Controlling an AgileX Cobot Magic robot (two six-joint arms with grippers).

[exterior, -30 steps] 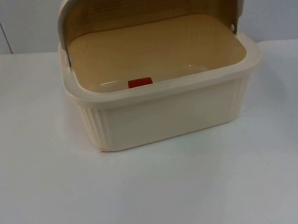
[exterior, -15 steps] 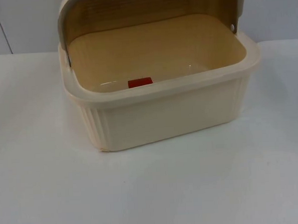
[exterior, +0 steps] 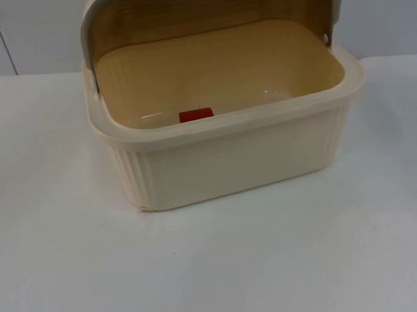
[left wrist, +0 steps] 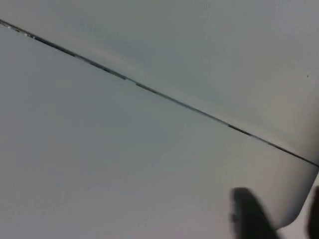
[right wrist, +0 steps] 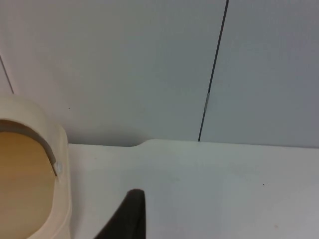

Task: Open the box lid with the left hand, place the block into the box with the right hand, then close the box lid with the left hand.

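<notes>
L gripper (left wrist: pixel 279 221): two dark fingertips seen in L wrist view, held apart w/ a gap between; pointed at the grey partition wall (left wrist: pixel 149 149). R gripper: one black fingertip (right wrist: pixel 130 214) seen in R wrist view, held above the table top (right wrist: pixel 209 189); finger state not determinable.

The box (exterior: pixel 224 120) front wall hides most of the red block (exterior: pixel 196 115). The raised lid (exterior: pixel 208 9) is cut off at the top view's upper edge.

No text, label, brand, number or sign can be read on the box (exterior: pixel 223 162), the block (exterior: pixel 196 115) or the table (exterior: pixel 200 268).
</notes>
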